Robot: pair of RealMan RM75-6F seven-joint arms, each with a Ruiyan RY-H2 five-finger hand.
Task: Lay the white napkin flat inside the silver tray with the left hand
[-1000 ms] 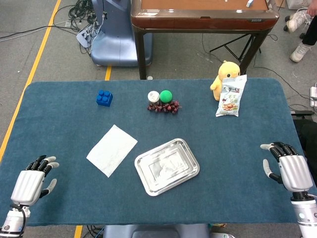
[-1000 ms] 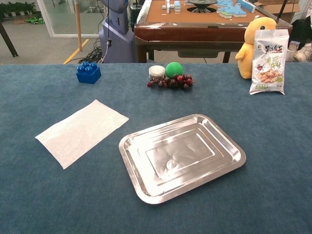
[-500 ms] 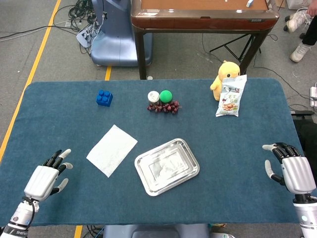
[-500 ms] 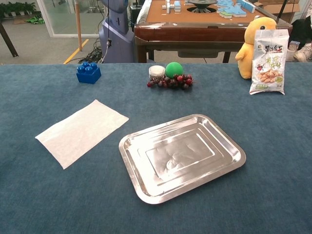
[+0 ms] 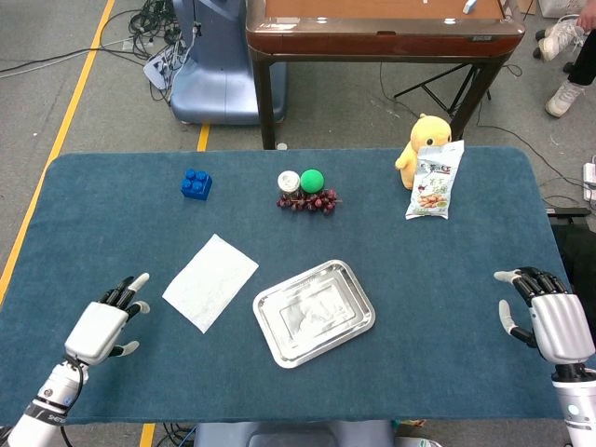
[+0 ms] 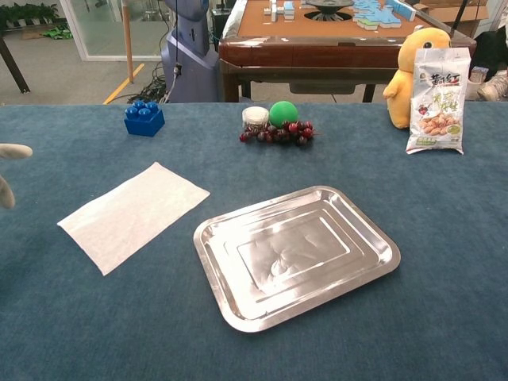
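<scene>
The white napkin [image 5: 211, 280] [image 6: 133, 213] lies flat on the blue table cloth, left of the silver tray [image 5: 358, 299] [image 6: 371, 248], which is empty. My left hand [image 5: 107, 323] hovers open at the front left, a short way left of the napkin, fingers spread and pointing toward it. Only its fingertips [image 6: 14, 152] show at the left edge of the chest view. My right hand [image 5: 546, 317] stays open near the table's front right edge, far from the tray.
Along the back of the table stand a blue brick [image 5: 196, 183], a white cup [image 5: 289, 182], a green ball [image 5: 311, 180], dark grapes [image 5: 308, 200], a yellow plush toy [image 5: 424, 133] and a snack bag [image 5: 434, 181]. A wooden table [image 5: 382, 28] stands behind.
My left hand has moved right and forward toward the napkin, its fingers spreading wider, and now enters the chest view. The right hand has barely shifted.
</scene>
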